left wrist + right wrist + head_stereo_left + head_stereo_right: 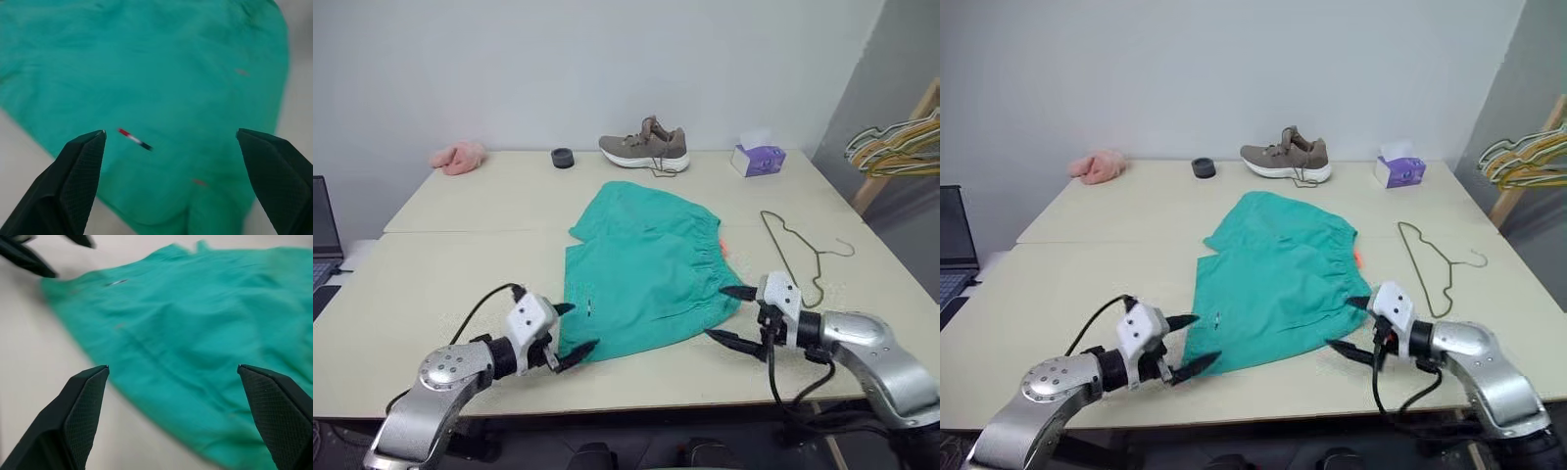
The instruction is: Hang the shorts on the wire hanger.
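The left gripper [576, 329] has its fingers spread apart, empty, at the near-left hem of the shorts [641, 269]. The shorts lie flat at the centre of the table [440, 264]. The right gripper [731, 315] has its fingers spread apart, empty, at the near-right edge of the shorts. The wire hanger [800, 250] lies flat on the table, just right of the shorts.

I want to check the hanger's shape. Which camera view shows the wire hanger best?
The right eye view: the whole wire hanger lies flat on the table, beside the shorts. The left eye view shows the same.
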Controlling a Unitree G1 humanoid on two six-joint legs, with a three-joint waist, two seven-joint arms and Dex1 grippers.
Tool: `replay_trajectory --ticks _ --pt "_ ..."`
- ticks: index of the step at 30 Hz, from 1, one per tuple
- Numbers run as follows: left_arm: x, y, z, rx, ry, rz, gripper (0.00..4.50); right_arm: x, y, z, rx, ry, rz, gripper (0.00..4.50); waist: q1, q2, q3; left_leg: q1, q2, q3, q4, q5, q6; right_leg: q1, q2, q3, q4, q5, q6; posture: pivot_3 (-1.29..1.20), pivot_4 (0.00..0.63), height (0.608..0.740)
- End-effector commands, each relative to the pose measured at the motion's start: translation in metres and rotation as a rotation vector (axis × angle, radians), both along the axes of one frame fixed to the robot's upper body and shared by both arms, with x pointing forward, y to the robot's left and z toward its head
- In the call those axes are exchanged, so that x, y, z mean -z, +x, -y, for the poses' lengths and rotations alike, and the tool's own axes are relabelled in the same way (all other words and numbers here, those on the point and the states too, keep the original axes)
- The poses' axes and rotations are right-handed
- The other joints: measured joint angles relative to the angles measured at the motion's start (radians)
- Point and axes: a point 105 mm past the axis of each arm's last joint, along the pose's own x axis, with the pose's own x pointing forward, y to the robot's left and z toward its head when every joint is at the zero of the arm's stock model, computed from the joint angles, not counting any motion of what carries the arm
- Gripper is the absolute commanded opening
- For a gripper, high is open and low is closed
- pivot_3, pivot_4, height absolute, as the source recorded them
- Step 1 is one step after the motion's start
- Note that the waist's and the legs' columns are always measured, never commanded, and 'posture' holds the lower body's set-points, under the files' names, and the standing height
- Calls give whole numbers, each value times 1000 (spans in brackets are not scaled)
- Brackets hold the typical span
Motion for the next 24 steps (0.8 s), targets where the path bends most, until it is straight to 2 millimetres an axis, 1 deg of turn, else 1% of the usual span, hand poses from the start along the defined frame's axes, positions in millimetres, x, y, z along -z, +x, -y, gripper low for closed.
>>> replay_trajectory --ticks 1,5,7,10,13,14,15,20,23,24 --pt "8 -1 4 99 73 -9 4500 -13 -13 -10 -82 13 -1 4485 -8 0 0 1 0 0 0 0 0 0 1 0 0 0 0 -78 0 740" --pt "26 -2 4 153 154 -49 4500 -19 -12 -13 -65 26 21 4485 -24 0 0 1 1 0 0 0 0 0 2 0 0 0 0 -99 0 740" --pt "35 -1 2 151 184 -82 4500 -20 -12 -14 -56 27 34 4485 -26 0 -1 1 1 0 0 0 0 0 2 0 0 0 0 -107 0 740" --pt "45 -1 -2 165 245 -95 4500 -19 -11 -13 -38 12 51 4485 -30 4 -5 1 1 1 0 0 0 0 2 0 0 0 0 -115 0 740" --pt "45 13 -6 125 291 -32 3951 -11 -4 -5 9 -60 78 4500 -29 7 -7 2 1 1 0 0 0 0 1 1 -1 0 1 -126 0 740" --pt "43 17 -5 114 289 -18 3646 -8 -2 -2 22 -78 84 4500 -30 7 -7 3 0 1 0 0 0 0 1 1 -1 0 1 -126 0 740" --pt "39 22 -5 94 276 -4 3340 -6 4 2 50 -112 111 4500 -32 7 -7 4 1 1 1 0 0 0 1 1 0 1 1 -136 0 740" --pt "23 41 -8 29 239 58 1815 13 37 24 98 -368 275 4500 -54 7 -7 6 0 1 1 3 5 0 1 0 0 3 -2 -137 0 740" --pt "11 50 -9 1 200 84 851 18 55 26 43 -482 396 4500 -69 6 -6 6 0 2 1 4 7 0 2 0 0 4 -2 -130 0 740" --pt "7 52 -9 -8 187 91 511 20 60 25 29 -503 423 4500 -75 6 -6 5 0 3 1 4 7 1 2 1 0 7 3 -128 0 740"
